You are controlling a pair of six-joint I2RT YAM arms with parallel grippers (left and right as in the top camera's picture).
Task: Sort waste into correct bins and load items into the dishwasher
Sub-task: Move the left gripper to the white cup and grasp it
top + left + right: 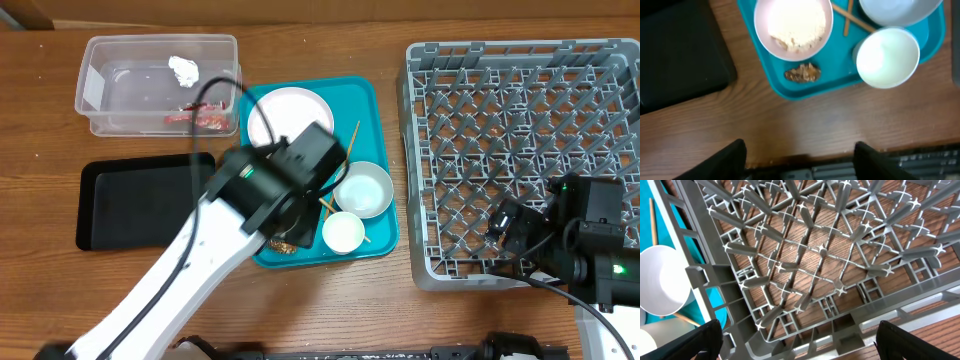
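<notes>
The teal tray (372, 100) holds a white plate (290, 112), a pale blue bowl (364, 190), a small white cup (343, 232) and wooden chopsticks (351, 142). In the left wrist view a bowl of white rice (793, 24) sits beside a brown food lump (802, 73), the cup (887, 57) and chopsticks (856, 20). My left gripper (801, 156) is open and empty, above the front part of the tray. It shows in the overhead view (283, 222) too. My right gripper (800, 341) is open and empty over the front-left corner of the grey dish rack (820, 255).
The clear tub (105, 95) at the back left holds a white tissue ball (184, 70) and a red wrapper (205, 120). The flat black tray (130, 205) lies in front of it. The dish rack (520, 130) fills the right side.
</notes>
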